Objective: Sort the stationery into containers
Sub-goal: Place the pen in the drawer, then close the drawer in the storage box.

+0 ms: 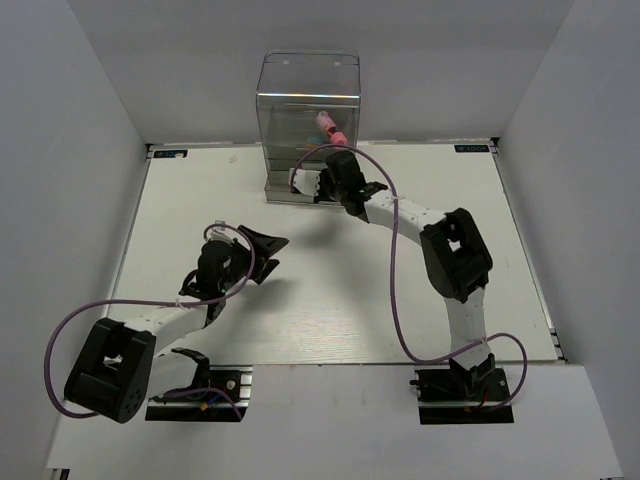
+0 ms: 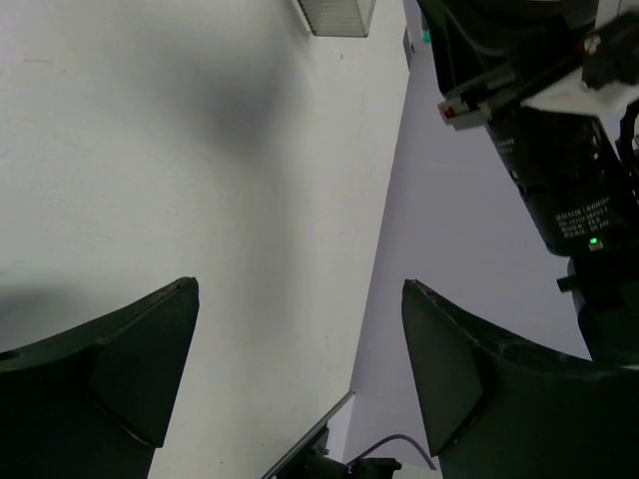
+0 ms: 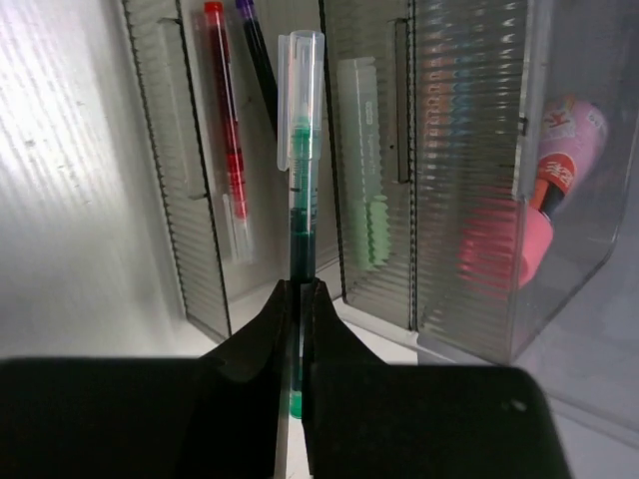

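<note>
Here, a white table sits between plain grey walls, with a clear drawer cabinet at its far edge. The right gripper pinches a green pen, capped end pointing at the drawer fronts. The left gripper hangs spread wide, well apart.

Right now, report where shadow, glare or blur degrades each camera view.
Top external: soft shadow on the white table below the right arm. Left wrist: dark open left end effector looms slightly blurred. Right wrist: ribbed grey drawer fronts smear the chunky pink marker; thin green pen is sharp.
</note>
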{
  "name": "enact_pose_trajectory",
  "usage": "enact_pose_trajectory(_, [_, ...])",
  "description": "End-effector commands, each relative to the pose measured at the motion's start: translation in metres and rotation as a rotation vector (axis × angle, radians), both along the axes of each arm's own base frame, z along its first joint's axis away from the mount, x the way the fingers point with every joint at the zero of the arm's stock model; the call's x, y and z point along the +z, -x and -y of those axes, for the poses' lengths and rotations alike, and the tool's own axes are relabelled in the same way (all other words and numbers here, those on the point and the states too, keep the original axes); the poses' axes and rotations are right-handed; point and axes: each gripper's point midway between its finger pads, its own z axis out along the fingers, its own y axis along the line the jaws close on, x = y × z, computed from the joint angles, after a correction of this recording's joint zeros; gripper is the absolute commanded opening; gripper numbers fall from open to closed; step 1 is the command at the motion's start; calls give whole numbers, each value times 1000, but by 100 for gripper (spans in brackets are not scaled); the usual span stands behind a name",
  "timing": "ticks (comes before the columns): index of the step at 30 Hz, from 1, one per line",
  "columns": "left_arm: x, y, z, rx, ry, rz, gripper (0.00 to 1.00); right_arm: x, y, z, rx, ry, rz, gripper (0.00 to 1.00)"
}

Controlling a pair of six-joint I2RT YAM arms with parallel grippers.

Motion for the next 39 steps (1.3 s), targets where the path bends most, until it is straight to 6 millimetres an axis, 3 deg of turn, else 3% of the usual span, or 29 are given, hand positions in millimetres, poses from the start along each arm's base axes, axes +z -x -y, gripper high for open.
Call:
enact_pose_trajectory(1, [-8, 9, -6, 9, -25, -7, 92, 17, -26, -7, -31, -21, 100, 1])
enact_pose_trajectory(5, [-11, 13, -10, 18, -28, -6, 92, 0, -32, -11, -37, -19, 89, 40])
enact_pose_trajectory(7, [-14, 15, -12, 28, -35, -13, 92, -1, -32, -11, -42, -27, 83, 47])
enact_pose_trajectory(9, [-14, 13, -13, 38, -39, -12, 92, -1, -29, -10, -57, -52, 55, 49])
enact_pose_trajectory(11, [-10, 11, -13, 35, -42, 4, 89, 14, -22, -9, -61, -105, 34, 49])
enact_pose_trajectory(13, [-8, 3, -14, 57, -45, 16, 85, 17, -7, -6, -54, -133, -13, 45])
enact_pose_trajectory(14, [-10, 2, -13, 57, -45, 16, 78, 32, -2, -2, -54, -160, -7, 43])
enact_pose_trajectory(15, [-6, -4, -13, 67, -43, 30, 72, 41, 10, 2, -72, -206, -31, 31])
enact_pose_trajectory(17, [4, -16, -9, 68, -31, 60, 58, 23, 30, 13, -77, -211, -100, 5])
enact_pose_trajectory(18, [-6, -22, -8, 79, -48, 29, 42, 52, 45, 14, -75, -297, -107, 0])
enact_pose_trajectory(20, [3, -41, -4, 91, -45, 45, 30, 41, 72, 28, -78, -313, -187, 0])
enact_pose_trajectory(21, [4, -51, -2, 101, -47, 49, 23, 51, 82, 31, -105, -376, -219, 0])
enact_pose_trajectory(22, [0, -66, 4, 101, -54, 34, 23, 32, 98, 40, -113, -364, -291, 0])
enact_pose_trajectory(24, [-8, -83, 10, 100, -62, 14, 23, 51, 117, 50, -117, -443, -328, 0])
enact_pose_trajectory(25, [-16, -101, 17, 99, -70, -3, 23, 54, 127, 56, -113, -469, -329, 0])
enact_pose_trajectory(26, [-18, -110, 20, 99, -71, -5, 23, 40, 137, 63, -120, -469, -362, 0])
enact_pose_trajectory(27, [-27, -117, 22, 98, -83, -33, 21, 43, 134, 75, -138, -485, -343, 0])
enact_pose_trajectory(28, [-18, -133, 29, 99, -76, -17, 21, 51, 141, 85, -139, -510, -309, 0])
enact_pose_trajectory(30, [-50, -144, 33, 100, -103, -106, 18, 42, 139, 107, -182, -519, -281, 0])
enact_pose_trajectory(31, [-45, -158, 38, 104, -91, -102, 17, 58, 138, 112, -179, -549, -238, 0])
enact_pose_trajectory(32, [-52, -163, 38, 115, -104, -120, 17, 52, 138, 121, -202, -552, -239, 0])
enact_pose_trajectory(33, [-70, -168, 37, 125, -123, -151, 17, 59, 138, 126, -197, -575, -228, 0])
enact_pose_trajectory(37, [-68, -194, 45, 134, -126, -149, 17, 60, 138, 140, -212, -616, -226, 0])
enact_pose_trajectory(39, [-79, -202, 46, 142, -135, -159, 17, 58, 142, 140, -199, -631, -242, 0])
